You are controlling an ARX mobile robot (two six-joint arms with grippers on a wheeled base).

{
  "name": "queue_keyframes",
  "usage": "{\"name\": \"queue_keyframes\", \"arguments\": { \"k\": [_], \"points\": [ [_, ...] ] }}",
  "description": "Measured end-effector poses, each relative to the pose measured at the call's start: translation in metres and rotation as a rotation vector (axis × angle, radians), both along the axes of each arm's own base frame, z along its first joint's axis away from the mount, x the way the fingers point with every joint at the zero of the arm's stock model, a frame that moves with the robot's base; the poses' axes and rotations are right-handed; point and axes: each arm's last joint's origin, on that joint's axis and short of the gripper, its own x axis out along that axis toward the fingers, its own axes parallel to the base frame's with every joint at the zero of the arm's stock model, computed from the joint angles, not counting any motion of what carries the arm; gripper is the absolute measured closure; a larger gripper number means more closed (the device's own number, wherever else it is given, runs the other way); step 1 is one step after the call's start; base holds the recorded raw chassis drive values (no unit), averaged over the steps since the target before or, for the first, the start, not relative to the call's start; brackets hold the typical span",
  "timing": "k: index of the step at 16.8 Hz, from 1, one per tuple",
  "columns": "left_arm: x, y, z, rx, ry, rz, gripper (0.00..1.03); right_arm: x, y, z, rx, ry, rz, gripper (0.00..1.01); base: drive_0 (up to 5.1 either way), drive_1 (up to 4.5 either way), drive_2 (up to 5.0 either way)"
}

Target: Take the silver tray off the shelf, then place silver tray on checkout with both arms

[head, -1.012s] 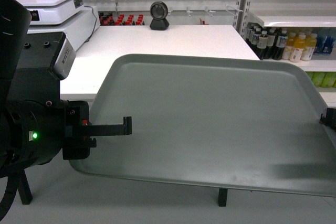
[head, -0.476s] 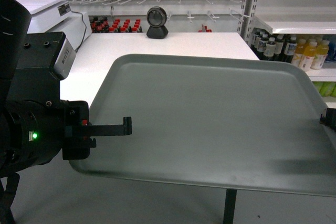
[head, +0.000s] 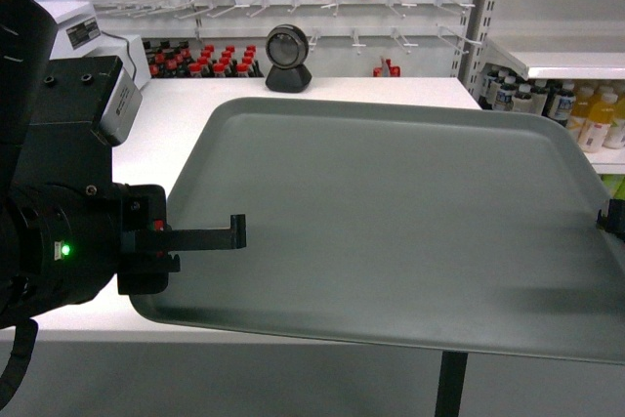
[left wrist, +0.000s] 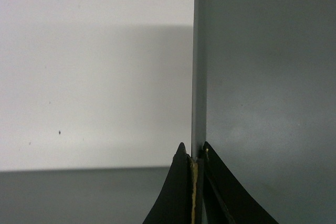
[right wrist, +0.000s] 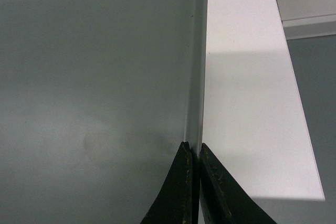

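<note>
Your left tool (left wrist: pixel 192 156) and right tool (right wrist: pixel 193 153) each pinch a side rim of the silver tray (head: pixel 391 222), which hangs over the white desk (head: pixel 186 134), apparently not touching it.

Left hand (head: pixel 227 233) grips silver tray (head: pixel 391 222) above checkout (head: pixel 186 134).

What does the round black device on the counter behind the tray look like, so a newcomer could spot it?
Start at the white checkout counter, beyond the far rim of the silver tray. Near the counter's back edge stands a black scanner-like device: a round head on a flared base. It is the only dark thing standing on the counter; the red-capped bottles sit behind it.
</note>
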Motion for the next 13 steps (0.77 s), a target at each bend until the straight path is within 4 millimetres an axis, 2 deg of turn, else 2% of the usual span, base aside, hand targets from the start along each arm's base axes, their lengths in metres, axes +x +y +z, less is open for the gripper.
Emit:
{"name": "queue_keyframes", "arguments": {
  "k": [13],
  "points": [
    [0.0000, 0.0000, 0.0000, 0.000, -0.002, 0.001, 1.00, 0.0003, 0.0000, 0.0000, 0.000, -0.003, 0.000, 0.99, -0.1, 4.00, -4.3]
  ]
}}
